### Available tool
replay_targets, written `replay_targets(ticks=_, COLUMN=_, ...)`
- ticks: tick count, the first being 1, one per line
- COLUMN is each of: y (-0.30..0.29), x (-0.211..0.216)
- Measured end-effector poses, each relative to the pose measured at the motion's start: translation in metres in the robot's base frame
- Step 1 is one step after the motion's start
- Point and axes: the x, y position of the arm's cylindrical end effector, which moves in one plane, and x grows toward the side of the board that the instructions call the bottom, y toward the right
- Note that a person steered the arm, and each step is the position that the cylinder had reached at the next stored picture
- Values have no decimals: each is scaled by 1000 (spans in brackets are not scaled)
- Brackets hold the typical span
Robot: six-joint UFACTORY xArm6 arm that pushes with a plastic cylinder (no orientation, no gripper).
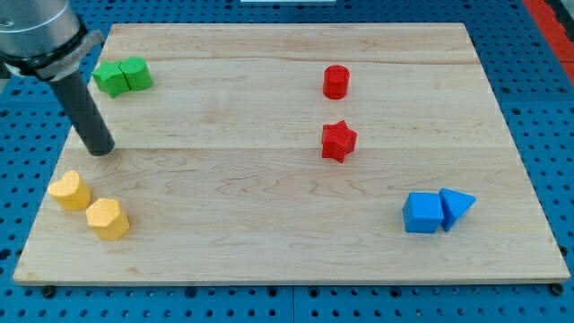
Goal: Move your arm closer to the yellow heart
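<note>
Two yellow blocks lie at the view's lower left. The upper one (70, 190) has a rounded, heart-like outline. The lower one (108, 218) looks like a hexagon and sits just below and to the right of it. My tip (100, 149) rests on the board above the yellow heart and slightly to its right, a short gap away, touching no block. The dark rod rises from the tip toward the view's top left.
Two green blocks (123, 75) sit touching each other at the top left, just right of the rod. A red cylinder (335, 82) and a red star (338, 141) are right of centre. A blue cube (422, 213) and a blue triangle (456, 206) touch at the lower right.
</note>
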Motion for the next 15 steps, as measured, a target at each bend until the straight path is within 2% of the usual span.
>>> replay_targets(ticks=1, y=-13, x=44)
replay_targets(ticks=2, y=7, x=76)
replay_targets(ticks=3, y=14, x=66)
replay_targets(ticks=4, y=-22, x=25)
replay_targets(ticks=5, y=-24, x=11)
replay_targets(ticks=7, y=-19, x=13)
replay_targets(ticks=9, y=110, x=-21)
replay_targets(ticks=11, y=120, x=-21)
replay_targets(ticks=12, y=132, x=-4)
replay_targets(ticks=14, y=164, x=113)
replay_targets(ticks=15, y=139, x=160)
